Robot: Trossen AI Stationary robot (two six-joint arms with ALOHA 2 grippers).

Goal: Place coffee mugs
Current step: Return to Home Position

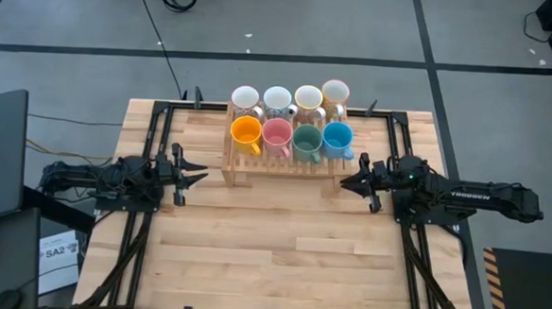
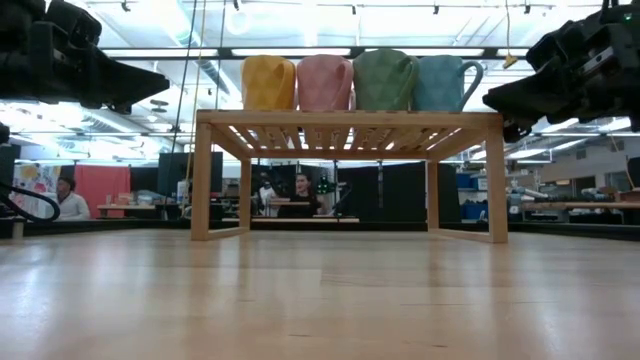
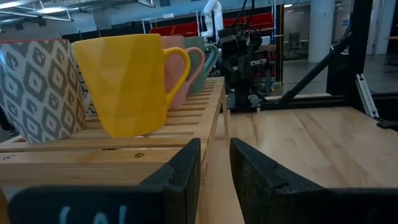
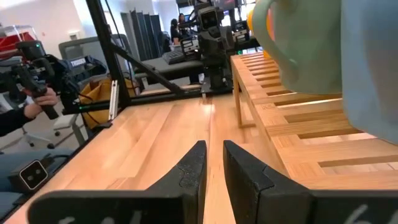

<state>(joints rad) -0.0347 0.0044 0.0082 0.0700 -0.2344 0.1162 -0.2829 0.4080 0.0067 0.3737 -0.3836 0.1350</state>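
Now, left side: left gripper (image 1: 199,171) hangs over the wooden table (image 1: 280,254), just off the left end of the shelf (image 2: 350,119) and pointing at it. Its fingers are slightly apart with nothing between them, and its tips sit at about the height of the shelf top.

Centre: the slatted wooden shelf stands at the far middle of the table. All eight mugs are upright on it, in two rows of four set close together.
- Near row: orange mug (image 1: 246,131), pink mug (image 1: 276,133), green mug (image 1: 306,137), blue mug (image 1: 337,137). Their handles point toward the right arm.
- Far row: white mug (image 1: 245,99), grey-patterned mug (image 1: 277,100), cream mug (image 1: 308,98), pale mug (image 1: 335,91). Each stands behind a near-row mug.

Right side: right gripper (image 1: 344,184) hangs by the shelf's right end, facing the left one across the table. A narrow gap shows between its fingers and it holds nothing. Neither gripper touches the shelf or a mug.

Beyond the table, a person's hand (image 4: 28,107) grips a dark device.
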